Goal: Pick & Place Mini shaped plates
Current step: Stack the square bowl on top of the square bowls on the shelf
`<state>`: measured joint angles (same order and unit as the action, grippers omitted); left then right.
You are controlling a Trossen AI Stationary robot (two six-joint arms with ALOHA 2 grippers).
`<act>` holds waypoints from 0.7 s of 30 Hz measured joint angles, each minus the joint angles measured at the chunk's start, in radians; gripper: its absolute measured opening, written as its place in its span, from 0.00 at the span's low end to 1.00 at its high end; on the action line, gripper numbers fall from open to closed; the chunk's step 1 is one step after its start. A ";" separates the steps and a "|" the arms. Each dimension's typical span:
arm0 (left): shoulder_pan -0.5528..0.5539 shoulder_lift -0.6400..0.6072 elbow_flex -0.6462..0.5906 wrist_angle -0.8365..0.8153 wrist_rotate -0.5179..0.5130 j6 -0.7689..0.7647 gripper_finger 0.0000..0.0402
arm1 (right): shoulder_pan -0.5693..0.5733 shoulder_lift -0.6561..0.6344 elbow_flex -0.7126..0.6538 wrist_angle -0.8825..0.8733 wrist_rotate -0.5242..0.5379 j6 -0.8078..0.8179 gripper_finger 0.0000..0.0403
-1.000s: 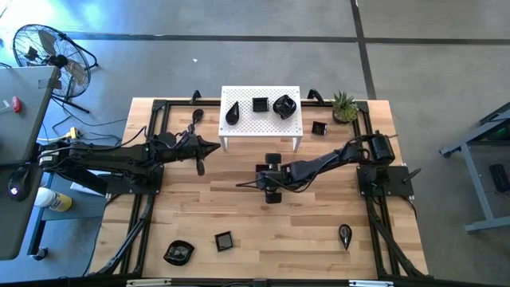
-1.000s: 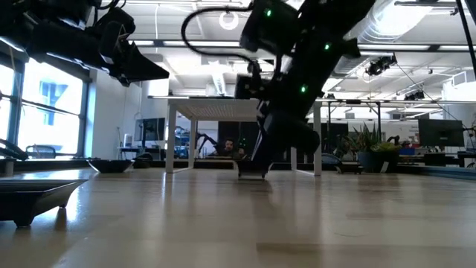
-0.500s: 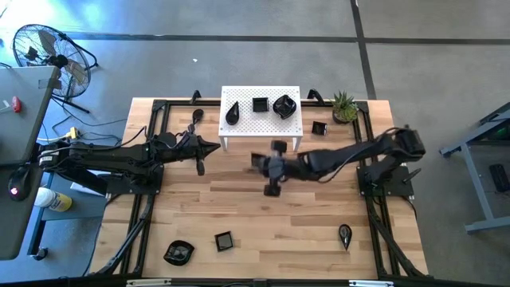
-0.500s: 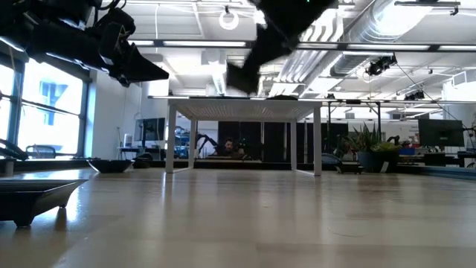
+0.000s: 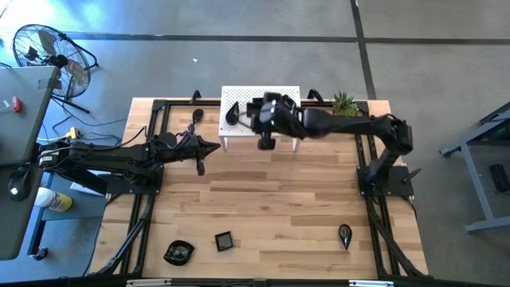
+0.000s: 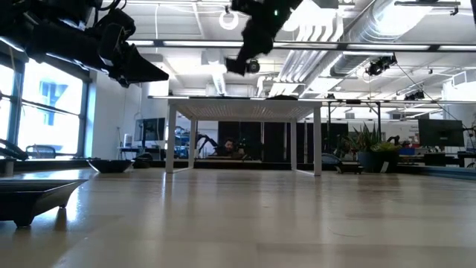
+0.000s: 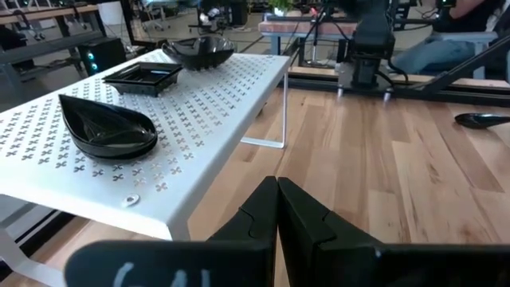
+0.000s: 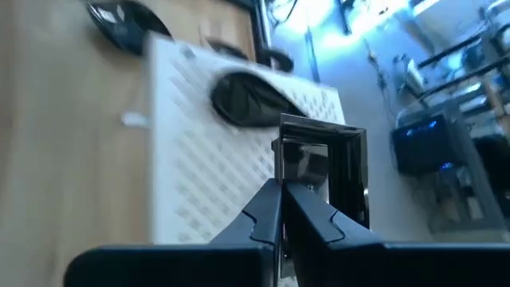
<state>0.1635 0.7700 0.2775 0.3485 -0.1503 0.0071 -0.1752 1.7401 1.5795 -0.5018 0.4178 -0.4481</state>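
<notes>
The table (image 5: 263,215) is pale wood in butcher-block strips, smooth with a light sheen. On it stands a white stand (image 7: 199,104), thin painted metal by the look, matt, punched with small cross-shaped holes. The teardrop plate (image 7: 107,127) and square plate (image 7: 143,76) on the stand look like glossy black plastic or glaze, catching highlights. The left gripper (image 7: 277,209) fingers are matt black plastic. The right gripper (image 8: 280,209) clamps a shiny square dish (image 8: 323,159)
</notes>
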 joint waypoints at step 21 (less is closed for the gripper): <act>0.000 0.000 0.000 -0.002 0.001 0.000 0.01 | -0.179 0.074 -0.013 0.016 -0.137 -0.196 0.02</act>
<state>0.1635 0.7700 0.2775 0.3468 -0.1497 0.0067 -0.3546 1.8140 1.5668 -0.4856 0.2809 -0.6440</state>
